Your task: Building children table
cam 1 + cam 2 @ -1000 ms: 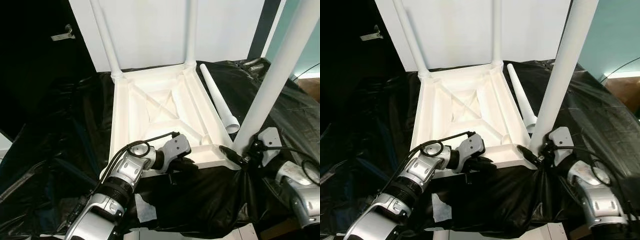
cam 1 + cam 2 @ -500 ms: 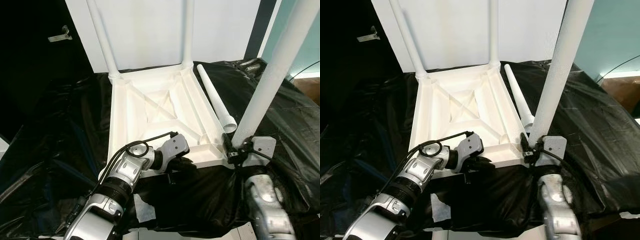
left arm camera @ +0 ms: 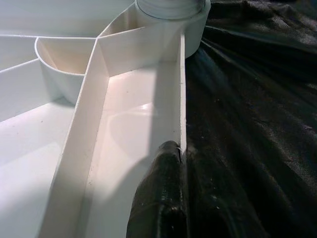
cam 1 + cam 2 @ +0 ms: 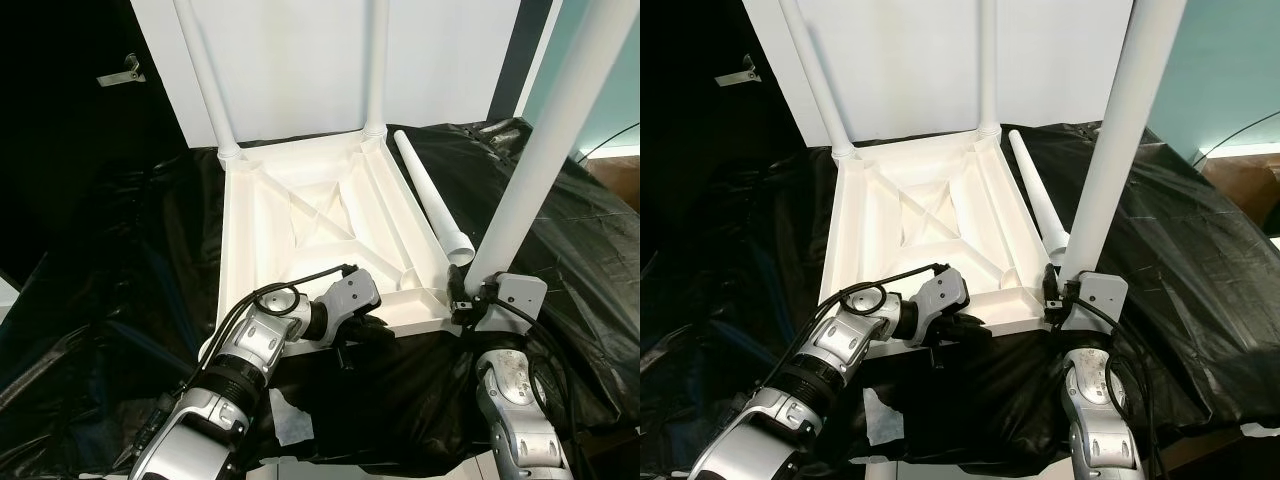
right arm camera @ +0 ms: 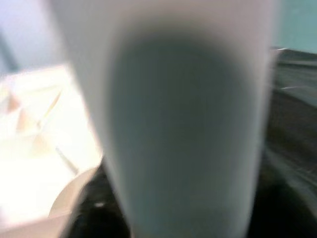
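Note:
A white children's table lies upside down on a black plastic sheet. Two white legs stand upright in its far corners. A third leg rises at the near right corner, and my right gripper is shut on its base. The right wrist view has that leg blurred and very close. My left gripper is shut on the table's near rim, with one black finger pressed against the rim wall. A loose fourth leg lies on the sheet to the right of the table.
A white wall stands behind the table, with a dark panel carrying a metal bracket at far left. A white scrap lies on the sheet near the front edge. The wall at far right is teal.
My right arm has swung from the right side to in front of the near right leg, its wrist turning with it. The leg stays upright. My left arm has not moved.

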Motion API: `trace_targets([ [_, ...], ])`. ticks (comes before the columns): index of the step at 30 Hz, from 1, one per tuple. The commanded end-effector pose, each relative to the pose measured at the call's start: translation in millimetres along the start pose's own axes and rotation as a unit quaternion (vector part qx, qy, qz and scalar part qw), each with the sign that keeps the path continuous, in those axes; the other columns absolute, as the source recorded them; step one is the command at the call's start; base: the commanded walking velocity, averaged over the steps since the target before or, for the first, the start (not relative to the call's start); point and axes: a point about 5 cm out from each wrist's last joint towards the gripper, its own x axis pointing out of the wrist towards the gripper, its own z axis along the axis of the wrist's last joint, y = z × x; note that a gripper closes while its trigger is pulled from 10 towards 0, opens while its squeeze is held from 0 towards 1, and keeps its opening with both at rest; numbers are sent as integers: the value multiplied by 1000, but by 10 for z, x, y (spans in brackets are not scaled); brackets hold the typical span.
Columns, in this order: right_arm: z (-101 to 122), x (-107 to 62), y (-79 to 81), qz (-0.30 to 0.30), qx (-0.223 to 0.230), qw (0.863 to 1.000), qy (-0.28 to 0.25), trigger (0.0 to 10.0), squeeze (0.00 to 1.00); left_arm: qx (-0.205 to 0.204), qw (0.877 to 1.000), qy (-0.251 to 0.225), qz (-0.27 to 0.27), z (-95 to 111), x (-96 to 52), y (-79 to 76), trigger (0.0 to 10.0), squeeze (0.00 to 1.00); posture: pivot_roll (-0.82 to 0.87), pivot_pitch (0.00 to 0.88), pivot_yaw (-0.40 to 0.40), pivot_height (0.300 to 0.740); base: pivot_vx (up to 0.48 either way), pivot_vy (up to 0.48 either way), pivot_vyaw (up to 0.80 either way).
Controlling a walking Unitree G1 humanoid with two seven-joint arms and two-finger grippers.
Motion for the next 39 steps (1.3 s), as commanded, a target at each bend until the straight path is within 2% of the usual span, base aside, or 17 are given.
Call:
trace_targets([
  [1, -101, -35, 100, 30, 9, 999, 29, 10000, 1000, -113, 993, 37, -21, -529, 145, -274, 10000, 0, -139, 40, 7, 740, 0, 0, 0],
  [4, -72, -26, 37, 55, -5, 998, 20, 10000, 1000, -113, 993, 36, -21, -526, 146, -273, 10000, 0, -146, 41, 9, 740, 0, 0, 0],
  [5, -45, -31, 36, 81, -17, 996, 12, 10000, 1000, -112, 993, 37, -21, -527, 144, -272, 10000, 0, -147, 43, 10, 740, 0, 0, 0],
  [7, -45, -31, 36, 81, -17, 996, 12, 10000, 1000, -112, 993, 37, -21, -527, 144, -272, 10000, 0, -147, 43, 10, 740, 0, 0, 0],
  [8, -17, -40, 37, 114, -32, 993, 7, 10000, 1000, -112, 993, 37, -22, -527, 142, -271, 10000, 0, -148, 43, 11, 740, 0, 0, 0],
  [9, -17, -40, 37, 114, -32, 993, 7, 10000, 1000, -112, 993, 37, -22, -527, 142, -271, 10000, 0, -148, 43, 11, 740, 0, 0, 0],
  [10, 5, -46, 20, 142, -43, 989, 4, 10000, 0, -112, 993, 38, -21, -529, 137, -268, 10000, 0, -147, 42, 12, 740, 0, 0, 0],
  [12, 24, -45, -12, 163, -46, 985, 3, 10000, 0, -111, 993, 39, -21, -530, 132, -265, 10000, 0, -147, 41, 12, 740, 0, 0, 0],
  [14, 45, -19, -108, 214, -41, 976, 15, 10000, 0, -110, 993, 41, -20, -535, 112, -252, 10000, 0, -147, 39, 17, 740, 0, 0, 0],
  [17, 56, -4, -146, 235, -50, 971, 19, 10000, 0, -110, 993, 41, -19, -535, 106, -247, 10000, 0, -145, 40, 19, 740, 0, 0, 0],
  [21, 130, 126, -347, 277, -88, 956, 30, 10000, 0, -104, 993, 47, -19, -536, 91, -233, 10000, 0, -148, 36, 28, 740, 0, 0, 0],
  [23, 130, 126, -347, 277, -88, 956, 30, 10000, 0, -104, 993, 47, -19, -536, 91, -233, 10000, 0, -148, 36, 28, 740, 0, 0, 0],
  [26, 144, 167, -390, 300, -97, 948, 41, 10000, 0, -101, 994, 49, -19, -529, 86, -224, 10000, 0, -143, 33, 30, 740, 0, 0, 0],
  [27, 139, 172, -391, 312, -99, 944, 47, 784, 0, -100, 994, 49, -18, -526, 84, -219, 10000, 0, -142, 33, 29, 740, 0, 0, 0],
  [28, 122, 162, -387, 327, -98, 938, 58, 0, 0, -100, 994, 49, -17, -523, 80, -214, 10000, 0, -136, 33, 27, 740, 0, 0, 0],
  [32, 86, 133, -393, 355, -94, 927, 80, 0, 0, -100, 994, 50, -15, -531, 65, -215, 10000, 0, -132, 33, 25, 740, 0, 0, 0],
  [39, 55, 134, -430, 361, -94, 923, 96, 0, 0, -102, 993, 51, -15, -551, 56, -224, 10000, 0, -131, 35, 27, 740, 0, 0, 0],
])
